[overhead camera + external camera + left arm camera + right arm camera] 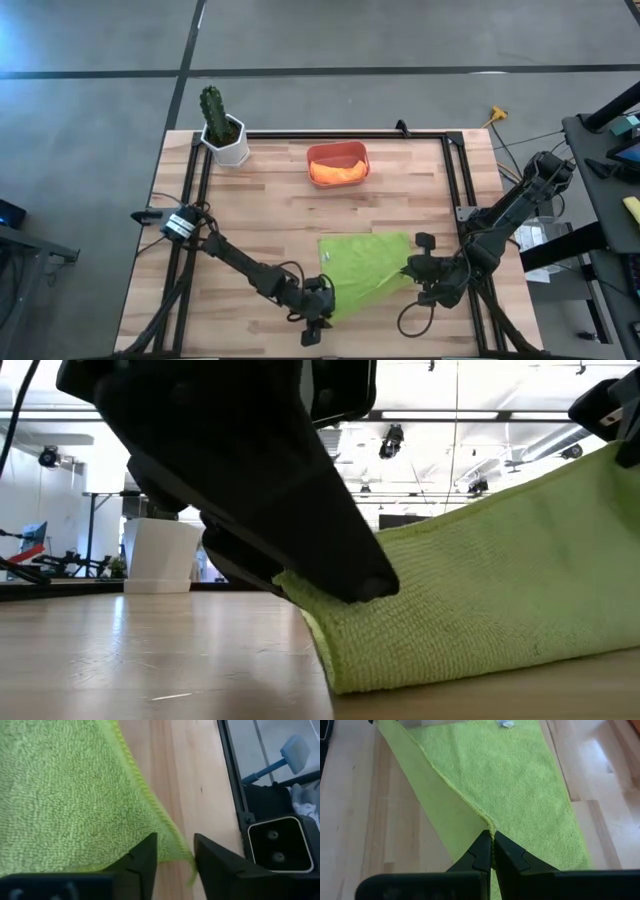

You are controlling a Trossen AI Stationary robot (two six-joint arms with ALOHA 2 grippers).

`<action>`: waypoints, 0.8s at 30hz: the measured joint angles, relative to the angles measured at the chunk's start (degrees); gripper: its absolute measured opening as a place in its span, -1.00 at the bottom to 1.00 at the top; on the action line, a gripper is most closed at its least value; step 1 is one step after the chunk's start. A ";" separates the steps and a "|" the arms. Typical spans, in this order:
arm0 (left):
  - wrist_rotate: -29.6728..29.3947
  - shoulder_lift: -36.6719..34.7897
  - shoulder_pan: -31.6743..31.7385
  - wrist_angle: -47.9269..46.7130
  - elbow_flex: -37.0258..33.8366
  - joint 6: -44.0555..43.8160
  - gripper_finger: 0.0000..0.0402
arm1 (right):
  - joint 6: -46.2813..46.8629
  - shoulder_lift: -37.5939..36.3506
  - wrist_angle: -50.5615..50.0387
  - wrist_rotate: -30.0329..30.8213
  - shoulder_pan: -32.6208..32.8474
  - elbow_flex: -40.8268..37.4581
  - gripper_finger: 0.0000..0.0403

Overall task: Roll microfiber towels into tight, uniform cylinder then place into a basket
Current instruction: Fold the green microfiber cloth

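Note:
The lime green towel [365,268] lies on the near middle of the table, and its right side slopes up off the wood [520,580]. My right gripper [413,268] is shut on that raised side. My left gripper [320,300] is at the towel's near left corner. Its fingers are apart, with the corner's hem [172,851] and a strip of wood showing between them. The orange towel [337,173] lies bunched in the basket [312,158] at the far middle. My left gripper slants down at the green towel's near left corner, one finger [142,862] over the cloth and the other beyond the hem. I cannot tell whether either finger touches the cloth. My right gripper pinches the towel's hemmed edge [489,829] between its two shut fingers, slanting down from the table's right. A paler strip beside the hem looks like a second, turned-over layer. The held part is lifted, and the cloth runs down to the table fairly flat.
A white pot with a cactus [226,140] stands at the far left corner. Black frame rails [455,190] run along the table's sides and far edge. Cables and equipment [600,170] lie beyond the right edge.

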 joint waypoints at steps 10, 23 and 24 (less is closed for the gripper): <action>0.22 -1.70 0.00 -8.54 0.77 4.30 -0.98 | 0.38 0.00 0.10 -4.51 0.31 0.00 -0.96; -10.16 -8.69 1.41 -16.07 0.90 14.99 -1.00 | 8.79 -0.03 -6.18 -6.83 4.10 1.91 -0.96; -11.42 -9.43 2.18 -17.38 0.90 16.17 -1.00 | 9.65 -0.04 -8.92 -4.73 4.03 2.70 -0.96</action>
